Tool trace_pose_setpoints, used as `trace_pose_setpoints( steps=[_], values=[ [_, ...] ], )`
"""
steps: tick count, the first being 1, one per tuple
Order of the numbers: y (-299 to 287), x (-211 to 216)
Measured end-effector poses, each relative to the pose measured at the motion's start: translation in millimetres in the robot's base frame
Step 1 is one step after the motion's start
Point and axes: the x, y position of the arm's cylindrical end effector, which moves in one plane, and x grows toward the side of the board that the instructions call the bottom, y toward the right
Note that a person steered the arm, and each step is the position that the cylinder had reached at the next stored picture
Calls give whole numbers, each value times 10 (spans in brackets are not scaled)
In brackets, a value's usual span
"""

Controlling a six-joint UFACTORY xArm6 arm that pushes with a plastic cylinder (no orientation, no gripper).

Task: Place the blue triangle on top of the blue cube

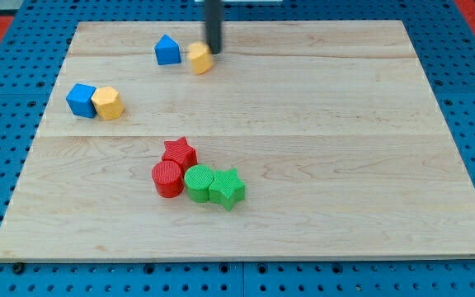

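The blue triangle (167,50) sits near the view's top left of the wooden board (320,165), with a yellow block (199,58) just to its right. The blue cube (81,100) lies lower at the view's left, touching a yellow hexagonal block (108,103) on its right. My tip (214,52) comes down from the view's top and stands just right of the upper yellow block, touching or nearly touching it. The blue triangle is one block's width left of my tip.
A red star (179,153), a red cylinder (168,178), a green cylinder (198,182) and a green star (228,188) form a tight cluster below the board's middle. A blue pegboard (468,99) surrounds the board.
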Motion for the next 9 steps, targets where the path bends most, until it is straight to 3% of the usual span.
trace_pose_setpoints(
  steps=[1,3,4,5,6,7,9],
  values=[
    [-395,390],
    [-214,581],
    [-614,581],
    [-422,378],
    [155,-74],
    [-352,-319],
    [-1110,173]
  ],
)
